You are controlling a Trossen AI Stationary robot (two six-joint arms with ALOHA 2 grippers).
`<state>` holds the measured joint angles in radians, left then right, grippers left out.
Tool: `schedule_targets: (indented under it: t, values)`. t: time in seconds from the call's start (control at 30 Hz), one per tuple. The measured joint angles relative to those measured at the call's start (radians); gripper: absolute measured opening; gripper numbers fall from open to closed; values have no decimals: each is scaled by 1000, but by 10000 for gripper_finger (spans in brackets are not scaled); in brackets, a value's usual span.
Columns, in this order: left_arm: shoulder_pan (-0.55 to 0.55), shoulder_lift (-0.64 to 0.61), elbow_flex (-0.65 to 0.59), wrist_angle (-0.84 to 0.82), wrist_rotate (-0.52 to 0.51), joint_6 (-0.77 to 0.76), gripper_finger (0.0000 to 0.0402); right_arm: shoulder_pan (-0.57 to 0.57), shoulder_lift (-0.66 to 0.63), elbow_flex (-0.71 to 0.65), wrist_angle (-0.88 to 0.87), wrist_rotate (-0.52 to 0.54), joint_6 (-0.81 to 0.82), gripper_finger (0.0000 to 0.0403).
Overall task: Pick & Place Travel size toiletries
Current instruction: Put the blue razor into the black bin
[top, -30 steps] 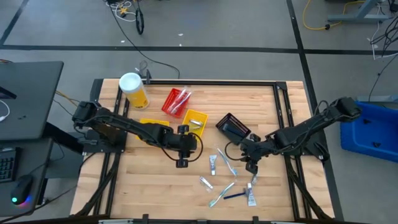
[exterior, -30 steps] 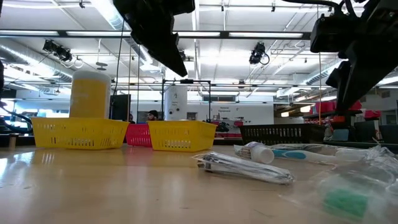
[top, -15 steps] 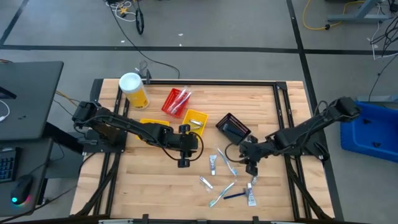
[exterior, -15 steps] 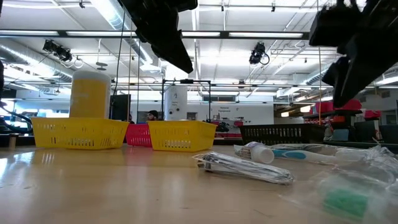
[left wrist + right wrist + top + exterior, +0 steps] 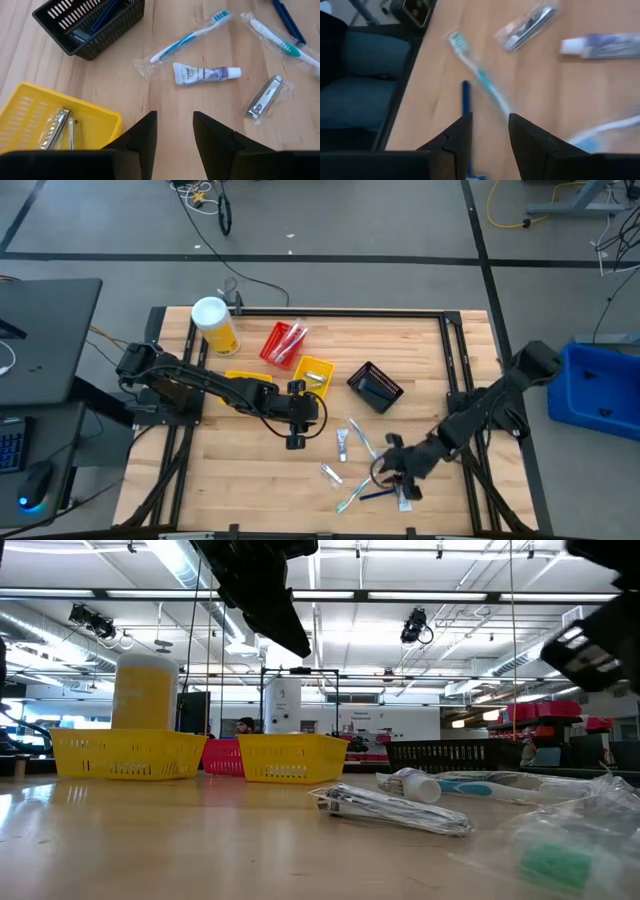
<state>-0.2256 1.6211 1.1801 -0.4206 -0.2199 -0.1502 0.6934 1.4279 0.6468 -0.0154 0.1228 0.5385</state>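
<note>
The right pincer (image 5: 392, 472) hangs with fingers apart over the loose toiletries on the wooden desk (image 5: 250, 470), above a green-bristled wrapped toothbrush (image 5: 475, 70) and a dark blue razor (image 5: 465, 97), probably lining up a pick. The left pincer (image 5: 292, 442), also parted and empty, waits beside the small yellow mesh bin (image 5: 314, 372), likely so the two arms stay clear of each other.

glossy wood table (image 5: 165, 105); clear glossy plastic wrap on toothbrush (image 5: 187, 37); shiny metal nail clipper (image 5: 264, 96).
</note>
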Motion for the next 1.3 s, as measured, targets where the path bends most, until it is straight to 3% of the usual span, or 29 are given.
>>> schedule_targets:
  t: [0.27,0.53,0.77,1.07,1.3]
  values:
    - [0,0,0,1,0,-54,132,123,191,2,231,90,48,133]
    - [0,0,0,3,0,-56,132,134,337,83,134,116,32,133]
    - [0,0,0,2,0,-56,132,135,343,93,112,144,-7,127]
    - [0,0,0,2,0,-26,132,133,343,92,89,158,-8,57]
    - [0,0,0,2,0,0,132,130,320,87,91,181,-80,47]
